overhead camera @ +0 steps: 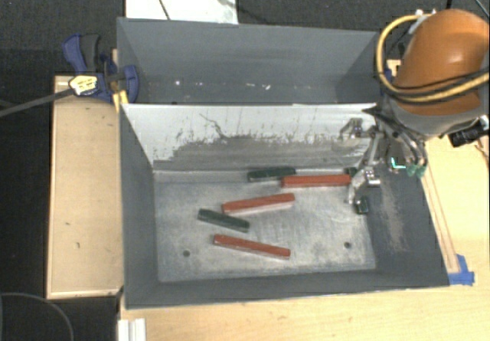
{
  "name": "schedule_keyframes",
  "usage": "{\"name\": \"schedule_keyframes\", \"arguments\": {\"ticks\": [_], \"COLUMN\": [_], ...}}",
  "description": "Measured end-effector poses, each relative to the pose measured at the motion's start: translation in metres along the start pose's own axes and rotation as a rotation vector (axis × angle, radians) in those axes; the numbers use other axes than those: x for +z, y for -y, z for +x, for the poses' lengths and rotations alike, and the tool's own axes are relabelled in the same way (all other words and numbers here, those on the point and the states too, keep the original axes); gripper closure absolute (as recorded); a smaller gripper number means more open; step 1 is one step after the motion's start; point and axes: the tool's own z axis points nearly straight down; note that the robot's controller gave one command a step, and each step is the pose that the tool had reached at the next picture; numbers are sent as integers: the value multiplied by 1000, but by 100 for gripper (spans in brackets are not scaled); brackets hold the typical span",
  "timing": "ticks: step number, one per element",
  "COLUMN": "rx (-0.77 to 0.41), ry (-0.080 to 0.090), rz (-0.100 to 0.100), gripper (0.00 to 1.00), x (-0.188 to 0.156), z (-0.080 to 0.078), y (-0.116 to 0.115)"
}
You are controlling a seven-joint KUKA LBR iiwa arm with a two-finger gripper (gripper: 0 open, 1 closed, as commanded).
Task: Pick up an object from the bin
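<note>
My gripper (360, 198) hangs low at the right side of the bin, just off the right end of a red flat stick (315, 180) that lies along the back of the floor. A dark green stick (270, 174) lies end to end with that red one, on its left. Nothing shows in the gripper.
Further left on the floor lie another red stick (258, 204), a short dark green stick (223, 218) and a third red stick (251, 246) near the front. The bin's sloped right wall is close beside the gripper.
</note>
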Motion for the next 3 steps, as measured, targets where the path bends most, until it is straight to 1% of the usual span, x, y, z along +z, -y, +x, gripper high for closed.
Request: {"name": "schedule_keyframes", "arguments": {"ticks": [1,2,3], "rx": [-1,-110,-377], "ry": [8,11,8], "rz": [1,1,1], "gripper": [0,0,0], "x": [-4,57,81], "z": [-1,-3,-26], "y": [0,-27,-61]}}
